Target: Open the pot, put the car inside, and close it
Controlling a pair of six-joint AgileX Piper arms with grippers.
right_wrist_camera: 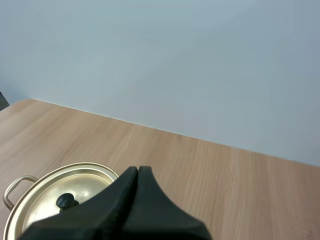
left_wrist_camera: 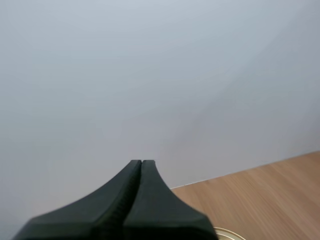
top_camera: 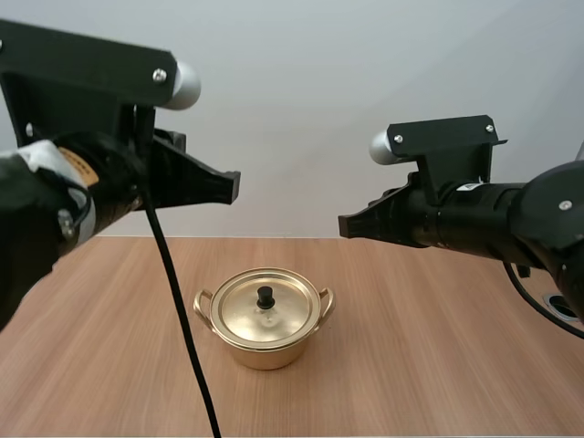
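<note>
lidded pot on table | open wood all round it | left hand, right hand above, apart

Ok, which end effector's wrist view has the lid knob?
The right end effector: the black lid knob of the round gold metal pot sits beside it. Beside the left end effector, a rim sliver.

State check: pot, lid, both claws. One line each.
pot: upright on the table, closed.
lid: seated on the pot, knob up, untouched.
left claw: shut on nothing, held above the table.
right claw: shut on nothing, held above the table, off the pot.
</note>
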